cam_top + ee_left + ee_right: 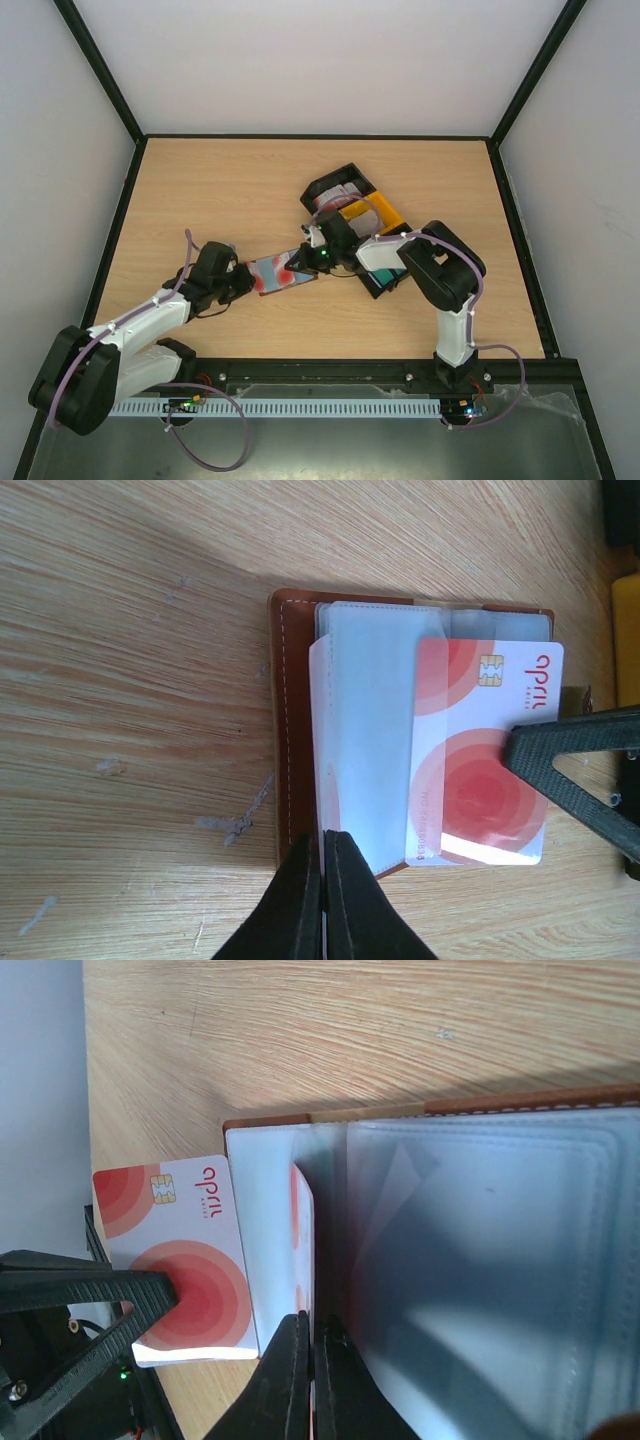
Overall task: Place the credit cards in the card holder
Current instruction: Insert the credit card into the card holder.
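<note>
The brown card holder (268, 281) lies open on the table between my two grippers, its clear sleeves up. In the left wrist view my left gripper (325, 845) is shut on the edge of a red-and-white card beside the leather rim (290, 730). A red-and-white credit card (480, 780) sits partly under a sleeve, and a black finger (570, 770) lies over its outer end. My right gripper (313, 1335) is shut on a thin white sheet seen edge-on with red marks, apparently a card. A flat red-and-white card (180, 1250) shows to its left under a black finger (90, 1295).
The black-and-yellow bin tray (320, 185) stands just behind the right gripper (305, 258), with grey cards in its compartments. The left gripper (243, 280) sits at the holder's left end. A black frame borders the wooden table.
</note>
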### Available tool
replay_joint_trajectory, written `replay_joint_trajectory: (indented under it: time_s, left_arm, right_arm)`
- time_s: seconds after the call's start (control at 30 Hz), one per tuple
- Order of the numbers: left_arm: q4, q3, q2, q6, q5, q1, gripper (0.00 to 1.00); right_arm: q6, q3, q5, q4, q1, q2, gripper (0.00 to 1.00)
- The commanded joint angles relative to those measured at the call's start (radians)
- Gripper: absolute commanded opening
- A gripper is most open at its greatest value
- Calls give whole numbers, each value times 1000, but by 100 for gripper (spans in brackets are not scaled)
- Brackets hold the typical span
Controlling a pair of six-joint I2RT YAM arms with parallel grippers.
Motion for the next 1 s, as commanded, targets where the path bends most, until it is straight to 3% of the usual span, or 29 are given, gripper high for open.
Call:
replay_joint_trajectory:
  time_s: [0.0, 0.37, 0.53, 0.97]
  left_arm:
    - [-50, -29, -2, 3, -13, -7, 2]
    - [-56, -29, -16, 5, -10, -7, 2]
    - [-63, -31, -15, 9, -17, -7, 2]
    - [-92, -29, 18, 2, -41, -7, 2]
  right_arm:
    - [21, 0, 44, 53, 16, 45, 2]
    - [35, -20, 78, 120, 17, 87, 2]
    - [-8, -23, 170, 72, 17, 58, 2]
    - [6, -24, 221, 55, 16, 27, 2]
